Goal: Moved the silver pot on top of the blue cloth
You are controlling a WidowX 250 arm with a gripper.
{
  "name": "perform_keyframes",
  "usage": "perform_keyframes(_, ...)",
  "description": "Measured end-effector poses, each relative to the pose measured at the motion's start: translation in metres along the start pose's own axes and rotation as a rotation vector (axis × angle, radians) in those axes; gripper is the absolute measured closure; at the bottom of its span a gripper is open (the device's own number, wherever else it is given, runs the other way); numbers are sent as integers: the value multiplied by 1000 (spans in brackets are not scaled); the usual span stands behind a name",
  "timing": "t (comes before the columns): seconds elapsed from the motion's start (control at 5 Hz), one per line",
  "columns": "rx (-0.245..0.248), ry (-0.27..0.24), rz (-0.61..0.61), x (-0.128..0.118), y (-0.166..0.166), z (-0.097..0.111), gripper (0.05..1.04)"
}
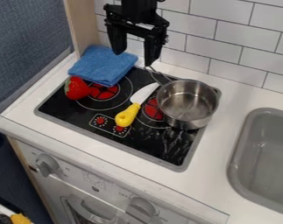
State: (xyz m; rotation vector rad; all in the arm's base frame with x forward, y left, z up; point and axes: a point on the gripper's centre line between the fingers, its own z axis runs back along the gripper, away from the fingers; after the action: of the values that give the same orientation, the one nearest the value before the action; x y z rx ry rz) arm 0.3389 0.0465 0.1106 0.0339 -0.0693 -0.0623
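Pot: the silver pot sits upright on the stove, by its right edge, open side up, with nothing to be seen in it.
Pot's handle: thin, a narrow loop of metal, slanting up from the rim towards the stove's back edge.
Pot's weight: probably light for its size, thin-walled metal, with most of the load in the bowl, well away from the handle's end.
Pot's feel: stiff and smooth; it should not give under a squeeze, but bare metal may slip or swivel between pads. Hardly fragile.
Where to take hold: the handle, close to the rim, where the bowl would droop less; the far end is easier to reach but likely to let the pot tip. Pinching the rim's wall is the other choice.
Gripper: the black gripper hangs over the stove's back edge, fingers spread, nothing between them; one fingertip appears right by the handle's end, and whether they touch I cannot tell.
Cloth: the blue cloth lies folded over the stove's back left corner, soft and a little uneven, so the pot might rock or drag it if set down at a tilt.
Knife: the yellow-handled knife lies just beside the pot, on the cloth's side; a low carry could knock it.
Strawberry: the red strawberry is at the stove's left edge, just beside the cloth.
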Motion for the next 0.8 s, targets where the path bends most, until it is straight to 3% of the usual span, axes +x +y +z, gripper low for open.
perform_keyframes(0.2, -8, 31, 0, -2, -2, -10, 83)
perform_keyframes(0.4, -25, 25, -98, 0, -45, -16, 83)
perform_keyframes(0.6, -79, 24, -194, -2, -93, -31, 83)
perform_keyframes(0.8, -82, 29, -220, -3, -110, -51, 83)
